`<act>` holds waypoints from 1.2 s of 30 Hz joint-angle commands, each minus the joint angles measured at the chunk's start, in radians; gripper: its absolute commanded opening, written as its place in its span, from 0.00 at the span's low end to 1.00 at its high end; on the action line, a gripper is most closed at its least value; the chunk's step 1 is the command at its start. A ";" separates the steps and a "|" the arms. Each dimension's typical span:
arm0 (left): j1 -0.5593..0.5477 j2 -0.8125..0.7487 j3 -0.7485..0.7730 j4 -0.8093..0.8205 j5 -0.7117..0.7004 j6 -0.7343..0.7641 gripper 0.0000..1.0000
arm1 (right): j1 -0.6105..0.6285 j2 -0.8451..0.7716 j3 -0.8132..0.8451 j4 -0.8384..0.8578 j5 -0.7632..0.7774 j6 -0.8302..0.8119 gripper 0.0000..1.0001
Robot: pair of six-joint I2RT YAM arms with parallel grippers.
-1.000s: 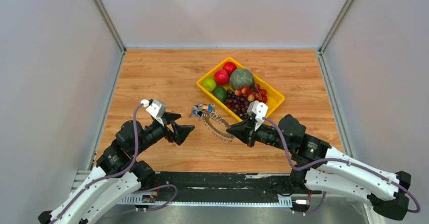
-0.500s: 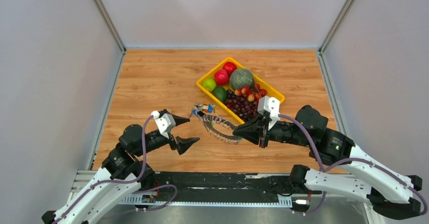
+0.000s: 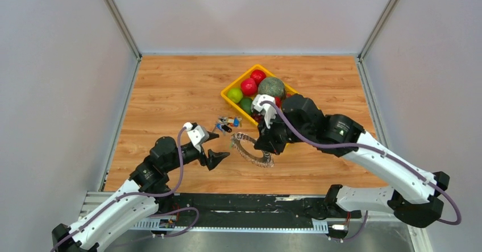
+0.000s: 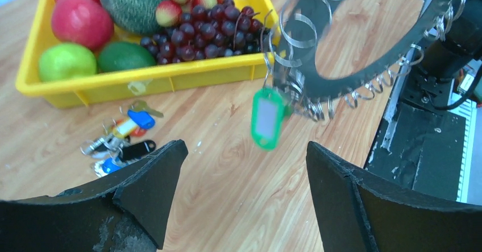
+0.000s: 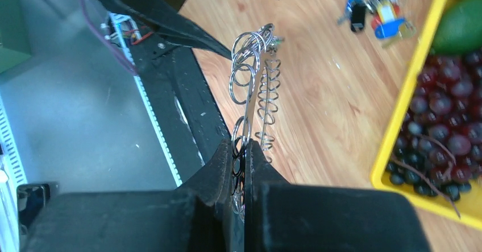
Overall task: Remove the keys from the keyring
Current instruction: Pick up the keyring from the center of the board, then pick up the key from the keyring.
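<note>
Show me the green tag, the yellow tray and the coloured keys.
Green plastic tag (image 4: 266,118), left wrist view, its middle.
Yellow plastic tray (image 4: 187,77), left wrist view, near wall.
Coloured key bunch (image 4: 139,118), left wrist view, blue head.

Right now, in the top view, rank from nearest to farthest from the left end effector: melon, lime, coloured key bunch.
1. Coloured key bunch, on the table just beyond the left end effector.
2. Lime, tray's left corner.
3. Melon, farther right in the tray.
</note>
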 commanded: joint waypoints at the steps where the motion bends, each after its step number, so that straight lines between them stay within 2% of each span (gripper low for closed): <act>1: -0.001 0.004 -0.119 0.248 -0.049 -0.185 0.87 | -0.083 0.068 0.145 -0.173 -0.008 0.050 0.00; 4: -0.001 0.007 -0.213 0.389 -0.059 -0.227 0.88 | -0.126 0.112 0.174 -0.231 0.000 0.043 0.00; 8: -0.001 0.066 -0.288 0.546 -0.030 -0.169 0.88 | -0.149 0.136 0.189 -0.261 -0.033 0.021 0.00; 11: -0.001 0.138 -0.311 0.680 0.008 -0.101 0.88 | -0.150 0.143 0.198 -0.262 -0.046 0.014 0.00; 17: -0.001 0.313 -0.300 0.834 0.078 0.011 0.87 | -0.149 0.154 0.206 -0.265 -0.099 0.012 0.00; 25: -0.002 0.525 -0.232 0.924 0.199 0.101 0.78 | -0.151 0.156 0.204 -0.263 -0.152 0.004 0.00; 29: -0.004 0.591 -0.215 1.005 0.225 0.086 0.76 | -0.151 0.166 0.208 -0.262 -0.171 0.002 0.00; 33: -0.010 0.644 -0.176 1.024 0.277 0.093 0.66 | -0.150 0.175 0.208 -0.258 -0.197 -0.001 0.00; 36: -0.025 0.673 -0.160 1.052 0.322 0.096 0.66 | -0.150 0.178 0.208 -0.257 -0.197 -0.003 0.00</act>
